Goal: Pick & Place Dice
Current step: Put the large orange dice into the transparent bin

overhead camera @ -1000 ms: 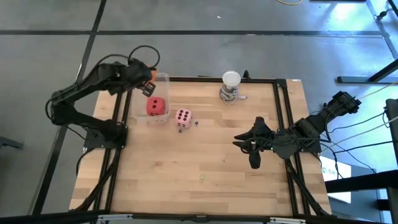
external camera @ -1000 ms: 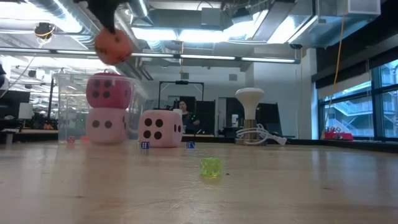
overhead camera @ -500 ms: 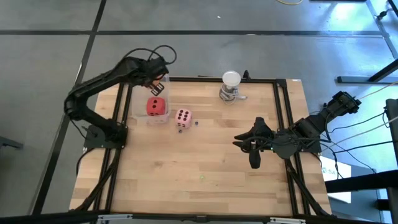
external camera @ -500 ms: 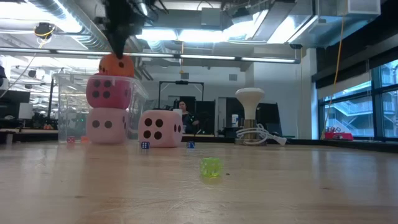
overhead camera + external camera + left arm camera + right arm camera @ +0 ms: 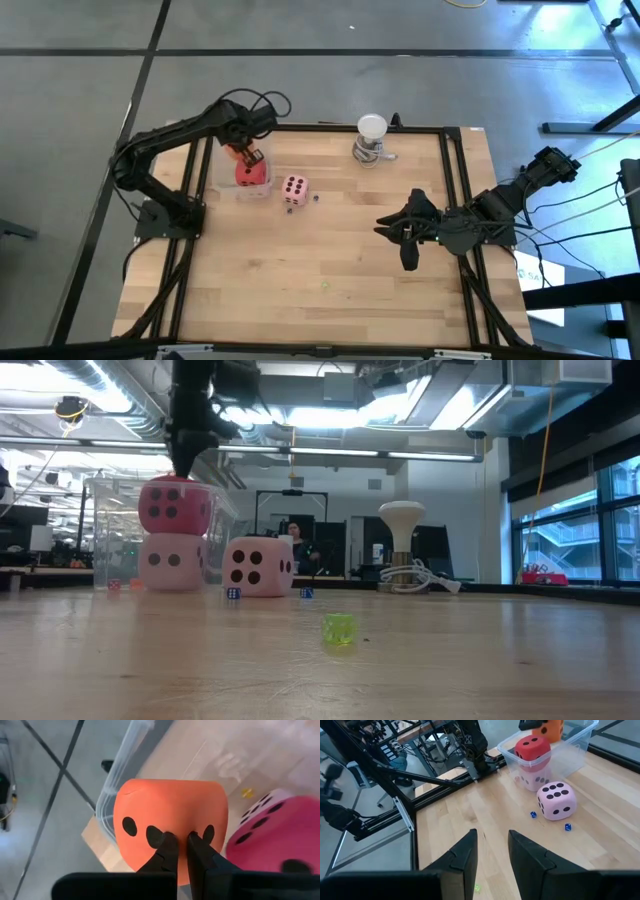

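My left gripper (image 5: 243, 152) is shut on the orange die (image 5: 170, 815) and reaches down over the clear container (image 5: 262, 128) at the table's far left. The orange die (image 5: 240, 153) sits just beyond the red die (image 5: 253, 173). The red die (image 5: 175, 506) rests on a pale pink die (image 5: 172, 560) inside the container; in the low view this stack hides the orange die. A second pale pink die (image 5: 294, 187) lies on the table beside the container. My right gripper (image 5: 492, 855) waits open near the right edge, with nothing between its fingers. My left gripper pinches the soft pipped face of the orange die (image 5: 176, 831) between its two fingers (image 5: 167, 845), which stand close together. The fingers come from above, slanting down. The die hangs below them beside the red die's top; whether it rests on anything I cannot tell.
A white round-topped object on a metal base (image 5: 371, 138) stands at the far edge. A small green die (image 5: 339, 628) lies mid-table, and two tiny blue dice (image 5: 232, 594) (image 5: 306, 593) lie near the loose pink die. Bare wood stretches across the table's near half.
My left gripper has come down with the orange die and moved toward the table's right, over the container, rolling its wrist. The die, earlier high above the stack, now sits behind the red die's top. The right arm has kept still.
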